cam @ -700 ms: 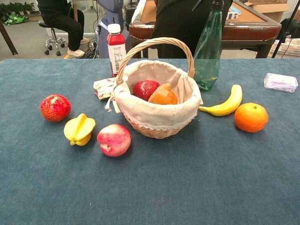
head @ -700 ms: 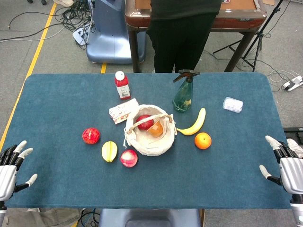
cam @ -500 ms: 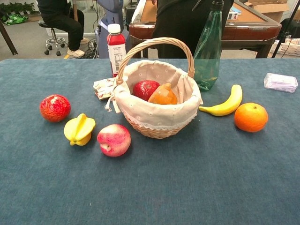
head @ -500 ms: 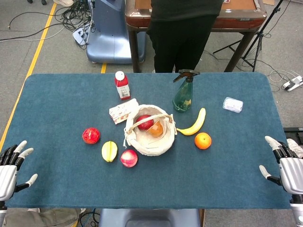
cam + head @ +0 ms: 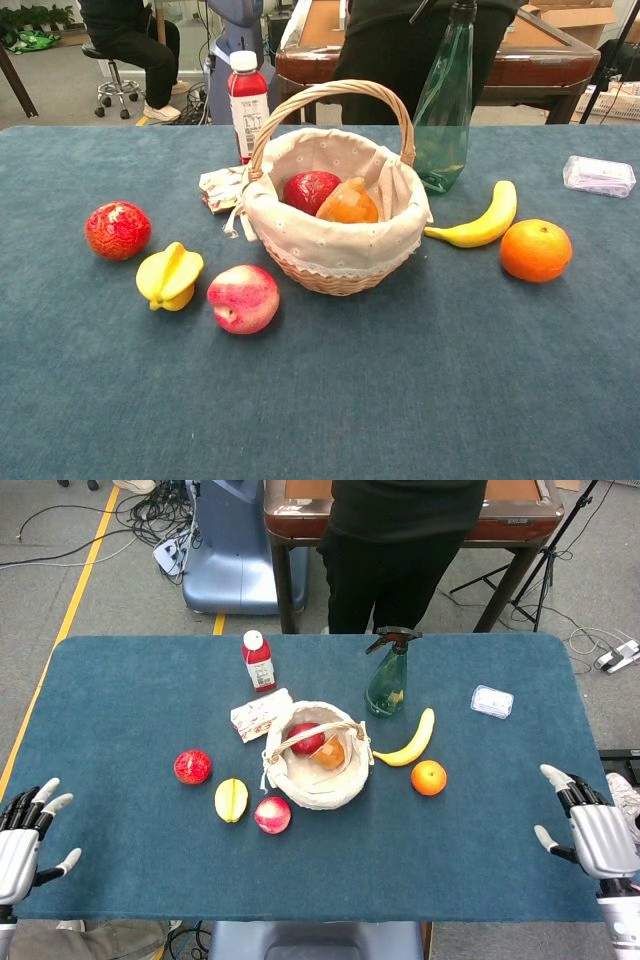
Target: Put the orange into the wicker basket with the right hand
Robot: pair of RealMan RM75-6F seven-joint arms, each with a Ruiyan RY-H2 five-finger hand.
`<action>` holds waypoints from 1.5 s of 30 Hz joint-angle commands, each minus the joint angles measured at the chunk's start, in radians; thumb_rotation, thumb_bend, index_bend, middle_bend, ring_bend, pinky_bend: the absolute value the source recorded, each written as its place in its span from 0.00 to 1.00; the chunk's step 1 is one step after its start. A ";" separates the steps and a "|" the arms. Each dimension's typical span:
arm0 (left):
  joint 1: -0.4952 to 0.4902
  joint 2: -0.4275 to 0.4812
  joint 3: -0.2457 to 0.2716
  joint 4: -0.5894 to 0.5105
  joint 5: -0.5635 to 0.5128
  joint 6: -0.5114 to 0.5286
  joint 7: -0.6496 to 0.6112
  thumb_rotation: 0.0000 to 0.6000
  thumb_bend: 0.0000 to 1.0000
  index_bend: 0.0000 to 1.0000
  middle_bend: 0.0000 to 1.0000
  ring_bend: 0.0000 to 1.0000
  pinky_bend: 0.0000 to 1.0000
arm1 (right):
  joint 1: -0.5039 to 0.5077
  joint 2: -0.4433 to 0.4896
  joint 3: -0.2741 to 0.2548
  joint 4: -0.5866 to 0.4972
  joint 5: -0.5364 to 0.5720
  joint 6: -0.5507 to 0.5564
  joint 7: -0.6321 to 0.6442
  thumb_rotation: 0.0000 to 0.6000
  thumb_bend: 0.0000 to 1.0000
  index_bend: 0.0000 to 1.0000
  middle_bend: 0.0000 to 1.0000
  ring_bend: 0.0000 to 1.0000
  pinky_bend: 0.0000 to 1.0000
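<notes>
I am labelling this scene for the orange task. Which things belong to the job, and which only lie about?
Job: orange, wicker basket, right hand.

Lying about: banana, green spray bottle, red drink bottle, yellow star fruit, peach, red round fruit, clear packet, left hand.

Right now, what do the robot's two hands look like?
Both the left hand and right hand are humanlike, with silvery grey metal palms, pale fingertips and black segments along the fingers. Only the head view shows them. No cables or markings are visible.
</notes>
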 commanded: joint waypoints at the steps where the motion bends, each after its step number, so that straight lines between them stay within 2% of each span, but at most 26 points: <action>1: 0.000 0.000 0.000 0.000 -0.002 -0.001 0.001 1.00 0.25 0.22 0.00 0.00 0.04 | 0.049 -0.023 0.020 -0.004 0.026 -0.062 -0.044 1.00 0.26 0.12 0.18 0.13 0.34; 6: 0.002 -0.002 0.002 -0.001 -0.003 -0.001 0.004 1.00 0.25 0.22 0.00 0.00 0.04 | 0.127 -0.057 0.046 -0.007 0.063 -0.163 -0.110 1.00 0.17 0.12 0.18 0.13 0.34; 12: 0.005 -0.001 0.004 -0.002 -0.008 0.000 0.005 1.00 0.25 0.22 0.00 0.00 0.04 | 0.216 -0.136 0.075 0.031 0.126 -0.255 -0.253 1.00 0.07 0.12 0.19 0.13 0.34; 18: 0.007 -0.002 0.004 0.002 -0.011 0.000 0.002 1.00 0.25 0.22 0.00 0.00 0.04 | 0.302 -0.205 0.098 0.091 0.211 -0.370 -0.295 1.00 0.06 0.12 0.20 0.13 0.34; 24: 0.006 -0.004 0.004 0.002 -0.007 0.001 0.001 1.00 0.25 0.22 0.00 0.00 0.04 | 0.360 -0.276 0.103 0.168 0.257 -0.423 -0.326 1.00 0.06 0.12 0.21 0.13 0.34; 32: 0.006 -0.004 0.004 0.004 -0.008 -0.001 0.001 1.00 0.25 0.22 0.00 0.00 0.04 | 0.406 -0.346 0.090 0.237 0.302 -0.458 -0.375 1.00 0.09 0.12 0.21 0.13 0.34; 36: 0.005 -0.007 0.006 0.005 -0.005 -0.003 0.000 1.00 0.25 0.22 0.00 0.00 0.04 | 0.422 -0.384 0.080 0.263 0.310 -0.465 -0.392 1.00 0.13 0.14 0.21 0.13 0.34; 41: 0.010 -0.004 0.006 0.009 -0.009 0.003 -0.008 1.00 0.25 0.22 0.00 0.00 0.04 | 0.432 -0.412 0.065 0.278 0.312 -0.462 -0.404 1.00 0.29 0.22 0.23 0.16 0.37; 45: 0.011 -0.004 0.007 0.011 -0.009 0.003 -0.012 1.00 0.25 0.22 0.00 0.00 0.04 | 0.434 -0.420 0.059 0.282 0.310 -0.450 -0.404 1.00 0.37 0.30 0.27 0.21 0.41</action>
